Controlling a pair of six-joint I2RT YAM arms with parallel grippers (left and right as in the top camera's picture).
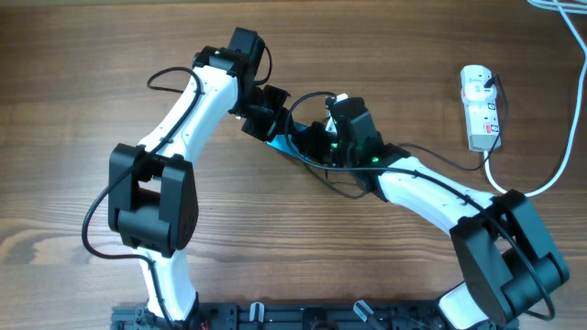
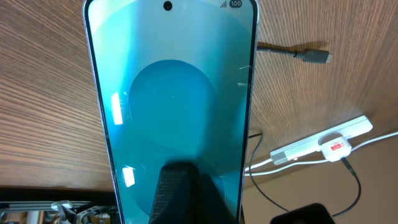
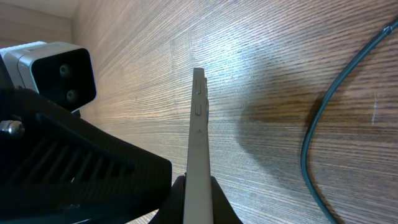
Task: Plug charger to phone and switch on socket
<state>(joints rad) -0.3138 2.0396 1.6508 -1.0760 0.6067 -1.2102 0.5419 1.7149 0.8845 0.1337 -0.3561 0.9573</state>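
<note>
The phone [image 1: 292,142] with its cyan screen is held tilted above the table between my two grippers. In the left wrist view the phone [image 2: 171,93] fills the frame, and one black finger of my left gripper [image 2: 186,196] lies on its lower screen. In the right wrist view the phone [image 3: 198,124] shows edge-on, clamped between the fingers of my right gripper [image 3: 199,199]. The charger's plug tip [image 2: 314,57] lies loose on the table beyond the phone, and its thin cable [image 3: 320,124] curves to the right. The white socket [image 1: 481,108] lies at the far right and also shows in the left wrist view [image 2: 323,144].
A thick white lead [image 1: 559,174] runs from the socket towards the table's right edge. A white adapter [image 2: 336,147] is plugged into the socket. The left gripper's body and camera [image 3: 56,71] sit close beside the phone. Bare wood lies at the left and front.
</note>
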